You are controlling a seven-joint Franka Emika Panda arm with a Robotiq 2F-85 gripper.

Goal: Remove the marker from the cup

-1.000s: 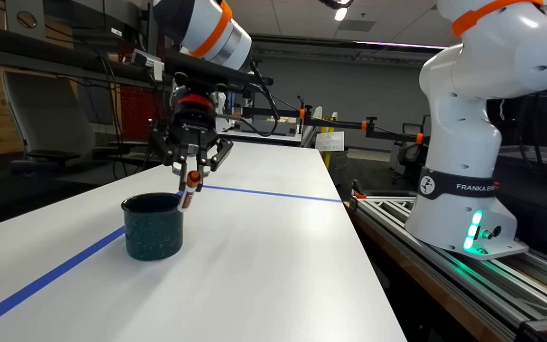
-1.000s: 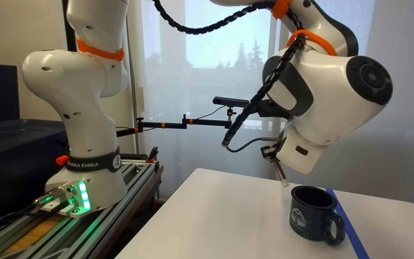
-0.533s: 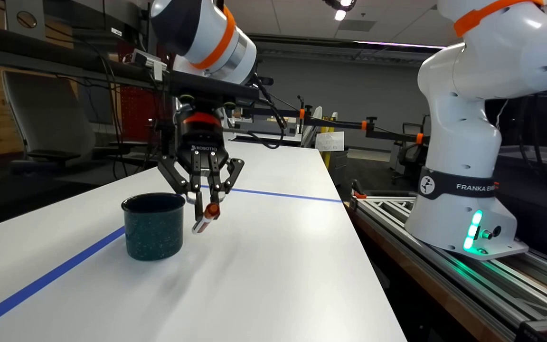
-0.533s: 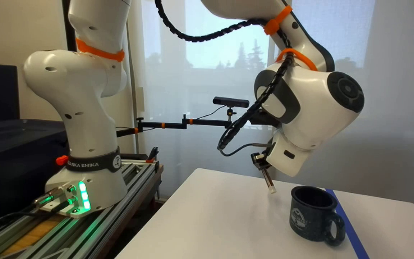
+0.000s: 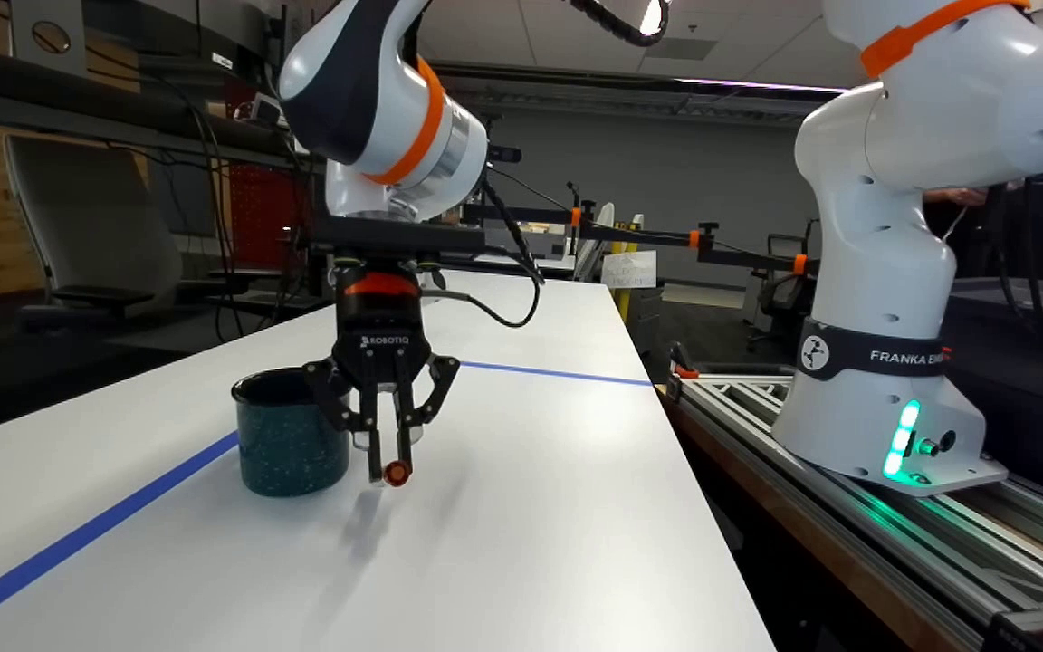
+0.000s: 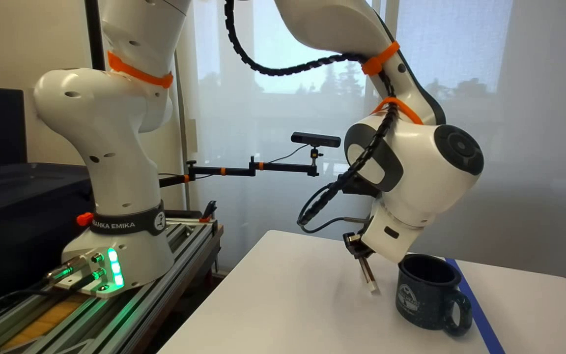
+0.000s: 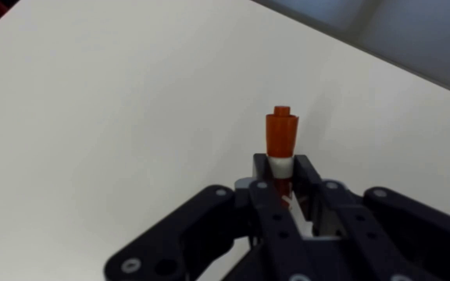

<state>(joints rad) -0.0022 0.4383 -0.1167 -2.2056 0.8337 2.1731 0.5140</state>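
Note:
The dark teal-green cup (image 5: pixel 293 444) stands upright on the white table in both exterior views; its handle and pale logo show in an exterior view (image 6: pixel 428 295). My gripper (image 5: pixel 387 473) is beside the cup, low over the table, fingers pointing down. It is shut on the marker (image 5: pixel 397 473), whose orange end faces the camera. In the wrist view the fingertips (image 7: pixel 280 160) clamp the marker (image 7: pixel 282 134) near its white band, with the orange end sticking out beyond them. The marker is outside the cup. I cannot tell whether it touches the table.
Blue tape (image 5: pixel 87 539) runs along the table beside the cup. The table (image 5: pixel 503 507) ends beside the robot base (image 5: pixel 884 417) and its metal rail. A camera on a thin jointed bracket (image 6: pixel 283 167) stands behind the arm.
My gripper has come down from above the cup's rim to low over the table and moved sideways from the cup, still holding the marker, whose orange end now faces the camera. The cup has not moved.

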